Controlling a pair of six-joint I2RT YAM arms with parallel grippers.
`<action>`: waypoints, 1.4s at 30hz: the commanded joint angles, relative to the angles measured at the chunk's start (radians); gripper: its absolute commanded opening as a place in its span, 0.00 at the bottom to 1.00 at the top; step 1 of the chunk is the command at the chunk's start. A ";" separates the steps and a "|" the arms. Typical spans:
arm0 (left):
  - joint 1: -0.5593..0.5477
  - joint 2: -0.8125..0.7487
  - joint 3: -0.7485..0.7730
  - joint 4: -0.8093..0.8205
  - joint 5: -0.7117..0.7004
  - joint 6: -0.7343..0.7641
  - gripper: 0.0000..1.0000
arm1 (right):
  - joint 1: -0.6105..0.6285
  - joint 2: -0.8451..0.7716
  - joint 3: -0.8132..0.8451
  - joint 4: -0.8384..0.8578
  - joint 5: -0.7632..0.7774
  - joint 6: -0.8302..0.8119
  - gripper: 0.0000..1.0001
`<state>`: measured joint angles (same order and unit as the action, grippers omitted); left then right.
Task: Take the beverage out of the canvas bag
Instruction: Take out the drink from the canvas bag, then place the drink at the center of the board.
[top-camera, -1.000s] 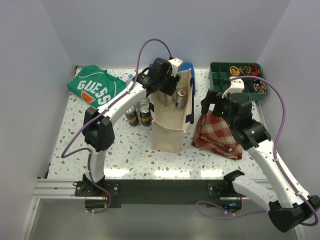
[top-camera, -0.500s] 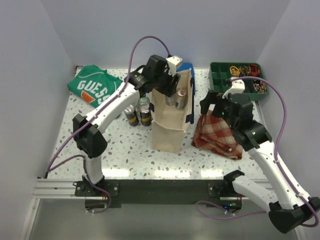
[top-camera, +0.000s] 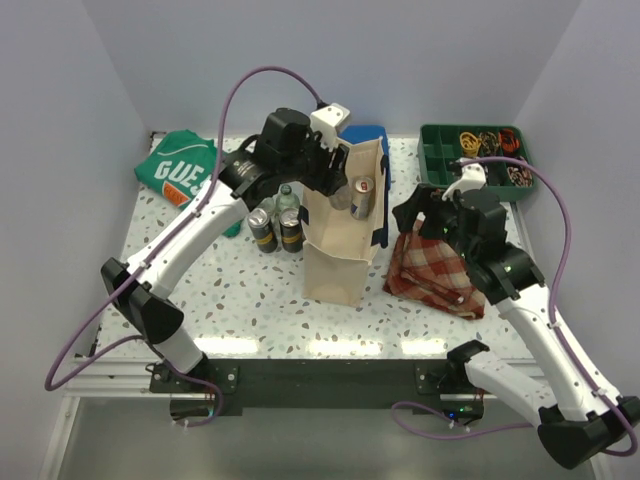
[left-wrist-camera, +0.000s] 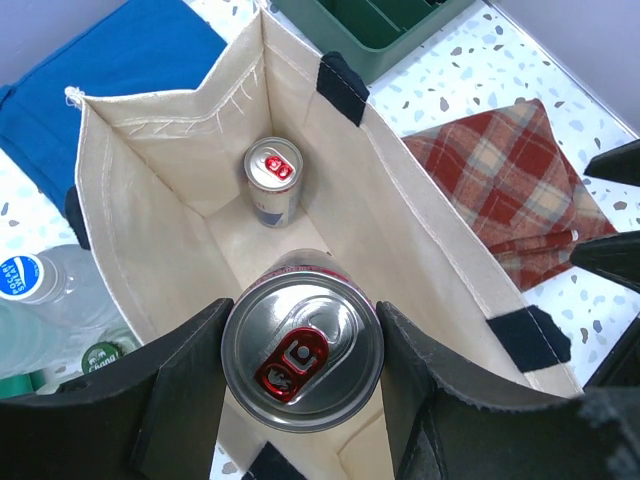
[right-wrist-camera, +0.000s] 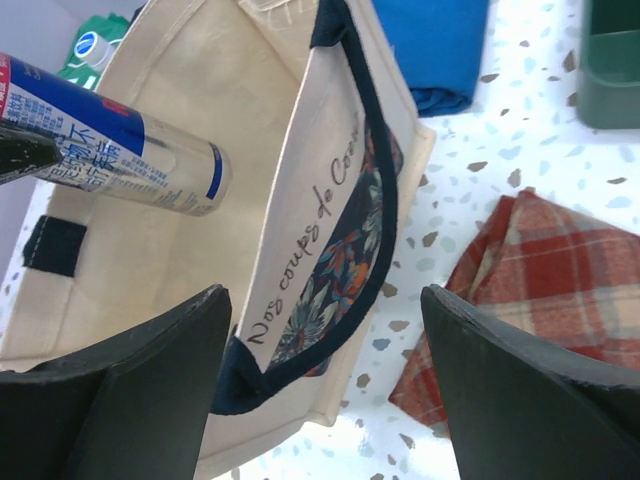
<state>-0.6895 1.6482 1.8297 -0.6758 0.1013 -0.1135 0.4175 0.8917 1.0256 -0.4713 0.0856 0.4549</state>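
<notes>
Bright even overhead light, soft shadows, pale glare patches at the near edge of the table (top-camera: 270, 322).

Holds a red-tabbed silver can (left-wrist-camera: 300, 340) upright in the left gripper (left-wrist-camera: 300, 375), over the open canvas bag (left-wrist-camera: 150, 200). Shows a second can (left-wrist-camera: 272, 178) standing on the bag floor, blue cloth (left-wrist-camera: 110, 70) beyond, red plaid cloth (left-wrist-camera: 510, 190) right, water bottle (left-wrist-camera: 25, 290) left.

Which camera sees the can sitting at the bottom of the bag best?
Left wrist view: it looks straight down into the canvas bag at that can. The top view shows it small; the right wrist view misses it.
</notes>
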 joint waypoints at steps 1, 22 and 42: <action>-0.004 -0.091 0.000 0.084 0.014 -0.015 0.00 | -0.003 0.013 -0.007 0.060 -0.067 0.048 0.78; -0.005 -0.286 -0.013 0.036 -0.094 -0.014 0.00 | -0.003 0.105 -0.012 0.134 -0.115 0.077 0.67; -0.005 -0.429 -0.079 -0.176 -0.281 -0.052 0.00 | -0.003 0.153 0.007 0.142 -0.106 0.074 0.72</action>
<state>-0.6907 1.2842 1.7519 -0.8772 -0.1402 -0.1398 0.4175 1.0428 1.0111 -0.3725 -0.0364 0.5240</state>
